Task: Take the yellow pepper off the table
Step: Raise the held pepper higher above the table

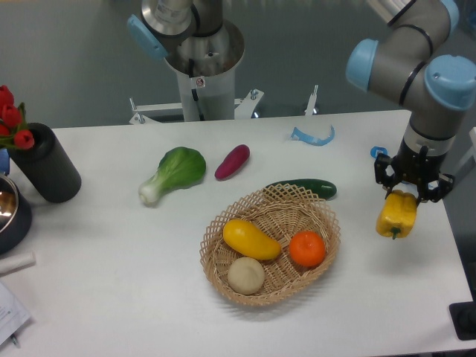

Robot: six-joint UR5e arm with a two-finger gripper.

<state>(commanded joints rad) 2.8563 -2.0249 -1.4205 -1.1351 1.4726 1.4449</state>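
gripper (413, 192) clamped on yellow pepper's (396, 215) top, stem down | pepper hangs clear above table (111, 253) near right edge, beside wicker basket (216, 264) | grip looks secure, pick seemingly done

Top of the yellow pepper (397, 216) hidden between the hand's (411, 193) fingers.

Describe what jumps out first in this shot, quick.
The yellow pepper hangs from the end effector at the right side, lifted off the table. Near the middle sits a wicker basket holding a long yellow fruit, an orange and a beige round thing. Red tulips in a black vase stand at the far left edge.
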